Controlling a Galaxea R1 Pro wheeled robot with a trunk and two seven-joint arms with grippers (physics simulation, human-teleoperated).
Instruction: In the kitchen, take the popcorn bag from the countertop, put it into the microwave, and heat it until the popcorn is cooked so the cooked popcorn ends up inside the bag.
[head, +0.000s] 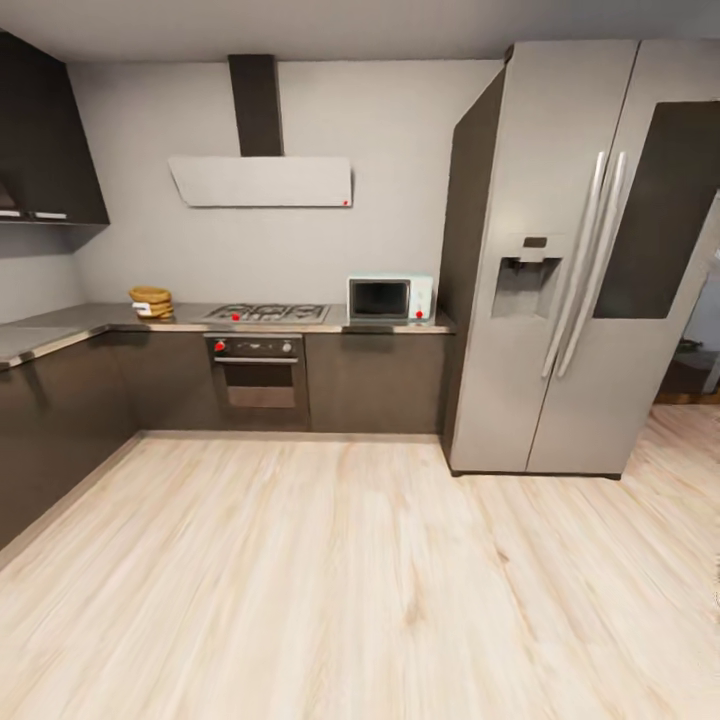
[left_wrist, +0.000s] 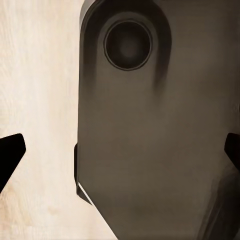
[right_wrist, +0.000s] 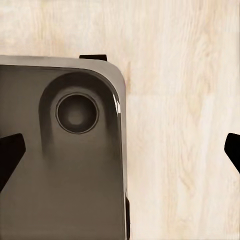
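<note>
Popcorn bag (head: 151, 301), a small tan-brown paper sack, sits mid-left on the grey metallic countertop (head: 60, 330); the mint-blue microwave (head: 390, 298) stands at centre. Wrist views: both the left gripper (left_wrist: 120, 152) and right gripper (right_wrist: 120, 152) are spread wide above dark robot base (left_wrist: 150, 150) and wood floor (right_wrist: 180, 125).

Glossy dark cabinets (head: 375, 385) — brushed-metal fridge (head: 560, 270) — pale wood floor (head: 330, 580)

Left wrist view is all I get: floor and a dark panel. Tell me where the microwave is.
Observer: The microwave stands on the countertop, far across the wood floor, beside the fridge.
Operator: Give me the door state.
Observer: Its dark glass door looks shut.
Operator: Report the right gripper.
Observer: The right gripper is open, fingertips wide apart, holding nothing, above the floor.
Operator: Find the popcorn bag.
Observer: Something tan-brown sits left of the hob; too small to confirm.
</note>
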